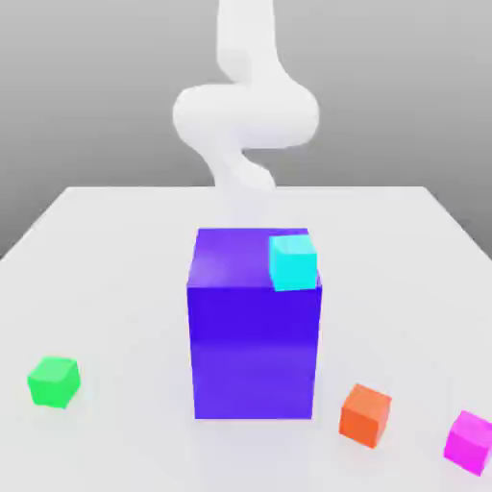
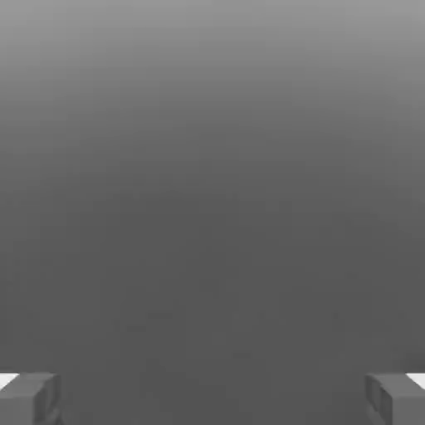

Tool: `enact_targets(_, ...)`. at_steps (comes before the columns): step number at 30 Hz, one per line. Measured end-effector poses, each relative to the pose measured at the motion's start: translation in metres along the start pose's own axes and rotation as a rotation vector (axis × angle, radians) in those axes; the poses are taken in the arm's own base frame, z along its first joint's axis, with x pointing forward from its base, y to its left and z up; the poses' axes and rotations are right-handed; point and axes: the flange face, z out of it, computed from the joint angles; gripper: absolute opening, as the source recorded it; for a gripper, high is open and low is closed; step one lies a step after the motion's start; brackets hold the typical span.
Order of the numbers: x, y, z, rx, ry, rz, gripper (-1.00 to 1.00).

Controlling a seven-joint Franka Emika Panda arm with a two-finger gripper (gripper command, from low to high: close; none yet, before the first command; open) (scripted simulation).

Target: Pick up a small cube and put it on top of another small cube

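**Arm raised behind the block, fingers spread wide on nothing**

The white arm (image 1: pixel 245 115) rises behind the table (image 1: pixel 115 259) at the far side in the exterior view, its links folded into a bulky curl above the far edge. In the hand view the gripper (image 2: pixel 212 398) looks onto plain grey surface, and its two fingertips (image 2: pixel 29 397) stand at opposite edges of the picture, as far apart as they go, with nothing between them and nothing held.

Counted from largest to smallest: one table, one arm, one tall blue-purple block (image 1: pixel 255 327), and four small cubes of like size.

The block stands mid-table, in front of the arm. One cyan cube (image 1: pixel 293 262) sits on the block's top, at its corner toward the exterior view's right. One orange cube (image 1: pixel 365 414) lies on the table near the block's base, toward the right. One pink cube (image 1: pixel 470 441) lies further right, close to the orange one but apart from it. One green cube (image 1: pixel 53 381) lies alone on the table toward the exterior view's left, well apart from the block. All four cubes lie well away from the fingers; none is near them or touched.
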Motion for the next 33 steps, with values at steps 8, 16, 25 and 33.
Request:
enact_targets(8,-0.062,-0.041,0.141,-0.120,-0.164,-0.208,0.00)
enact_targets(16,-0.161,-0.054,0.264,-0.199,-0.347,-0.421,0.00)
enact_targets(25,-0.308,-0.033,0.367,-0.244,-0.581,-0.654,0.00)
enact_targets(33,-0.413,0.013,0.438,-0.251,-0.711,-0.760,0.00)
